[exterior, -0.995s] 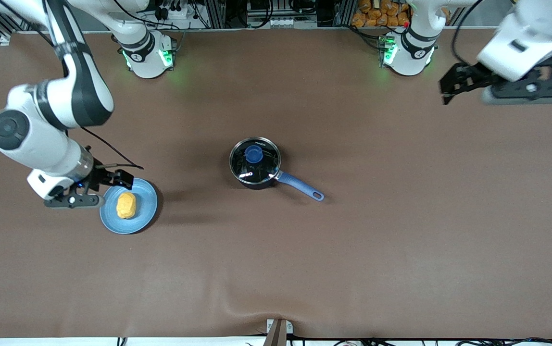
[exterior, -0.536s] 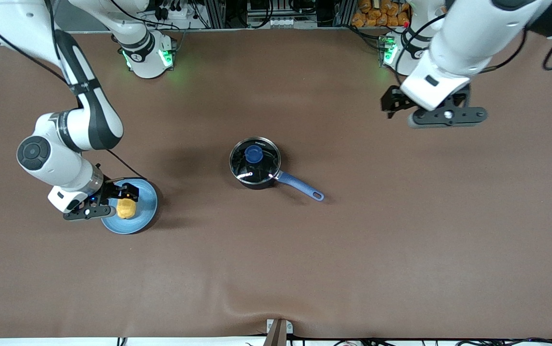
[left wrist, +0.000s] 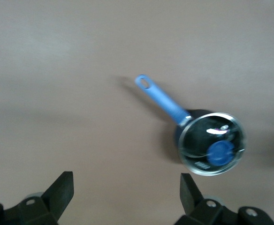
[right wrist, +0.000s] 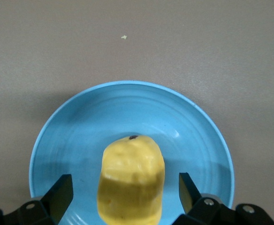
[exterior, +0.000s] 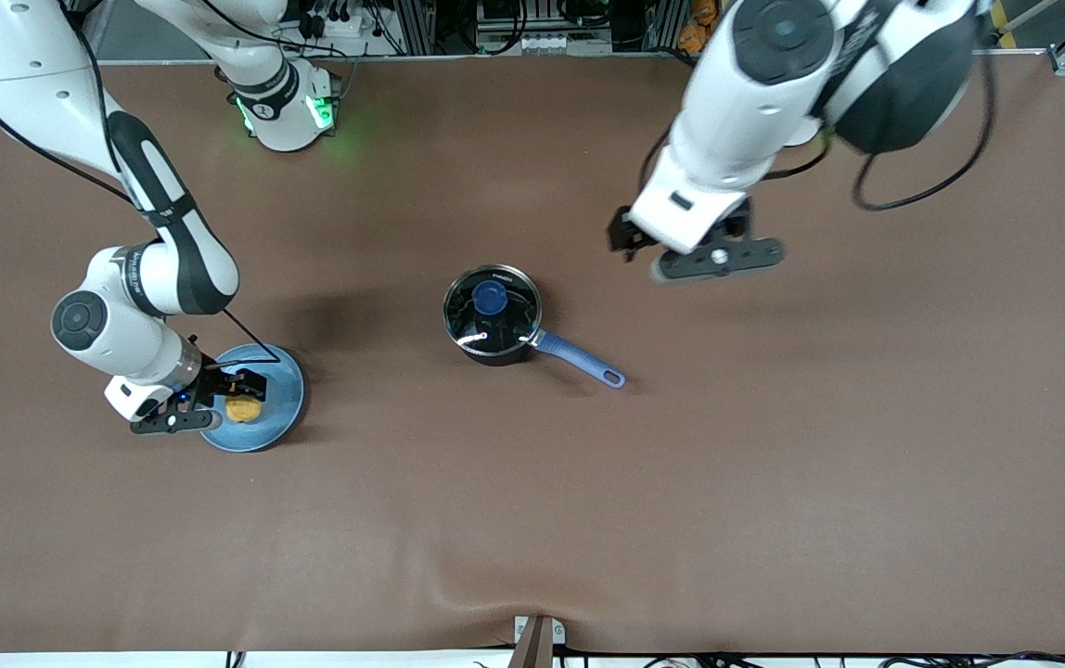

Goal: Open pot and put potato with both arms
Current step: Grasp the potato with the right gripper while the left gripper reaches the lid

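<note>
The black pot (exterior: 493, 320) with its long blue handle (exterior: 579, 360) stands mid-table, its glass lid with the blue knob (exterior: 490, 297) on it. The yellow potato (exterior: 244, 410) lies on a blue plate (exterior: 280, 394) toward the right arm's end. My right gripper (exterior: 237, 397) is low over the plate, open, a finger on either side of the potato (right wrist: 132, 185) without touching it. My left gripper (exterior: 625, 239) is open and empty in the air over bare table beside the pot, toward the left arm's end. The pot also shows in the left wrist view (left wrist: 211, 143).
The brown mat (exterior: 774, 464) covers the whole table. The plate (right wrist: 127, 108) fills much of the right wrist view. A small crumb (right wrist: 123, 37) lies on the mat near the plate.
My right gripper has come down over the plate and now straddles the potato. My left arm has swung in from its end of the table toward the pot.
</note>
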You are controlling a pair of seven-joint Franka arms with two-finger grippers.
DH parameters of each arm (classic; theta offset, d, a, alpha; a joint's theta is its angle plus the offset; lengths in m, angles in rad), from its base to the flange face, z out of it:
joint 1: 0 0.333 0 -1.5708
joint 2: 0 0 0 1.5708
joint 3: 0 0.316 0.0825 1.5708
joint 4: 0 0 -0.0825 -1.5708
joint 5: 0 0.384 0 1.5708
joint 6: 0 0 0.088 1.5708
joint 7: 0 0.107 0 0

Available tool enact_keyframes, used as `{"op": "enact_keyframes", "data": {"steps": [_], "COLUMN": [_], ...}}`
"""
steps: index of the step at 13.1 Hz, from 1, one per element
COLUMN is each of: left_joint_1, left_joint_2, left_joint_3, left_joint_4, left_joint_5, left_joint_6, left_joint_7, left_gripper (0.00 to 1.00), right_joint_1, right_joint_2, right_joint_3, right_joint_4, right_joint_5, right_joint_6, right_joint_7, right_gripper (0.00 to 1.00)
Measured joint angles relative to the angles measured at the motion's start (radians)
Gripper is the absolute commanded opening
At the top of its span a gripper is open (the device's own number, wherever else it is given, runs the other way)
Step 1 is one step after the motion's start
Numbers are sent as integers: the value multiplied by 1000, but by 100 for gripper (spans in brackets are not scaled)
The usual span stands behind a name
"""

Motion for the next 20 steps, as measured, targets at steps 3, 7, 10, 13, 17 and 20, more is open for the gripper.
{"op": "enact_keyframes", "data": {"steps": [3, 7, 10, 13, 17, 20], "left_joint_1": [-95, -314, -509, -546, -546, -552], "left_joint_2": [102, 235, 325, 372, 404, 413], "left_joint_3": [6, 145, 330, 353, 354, 347], "left_joint_4": [20, 44, 111, 139, 144, 145], "left_joint_5": [88, 132, 132, 132, 132, 91], "left_joint_6": [120, 279, 305, 349, 395, 396], "left_joint_7": [-158, -314, -327, -331, -331, -332], "left_gripper": [100, 100, 100, 100, 100, 100], "right_joint_1": [0, -1, -6, -17, -18, -18], "right_joint_2": [22, 28, 28, 26, -23, -91], "right_joint_3": [-1, -1, -2, -2, 1, 23], "right_joint_4": [-12, -13, -13, -11, 18, 57], "right_joint_5": [0, 0, 0, 0, 1, 31], "right_joint_6": [48, 53, 53, 53, -62, -203], "right_joint_7": [0, -2, -29, -51, -48, -3], "right_gripper": [100, 44, 21, 18, 18, 18]}}
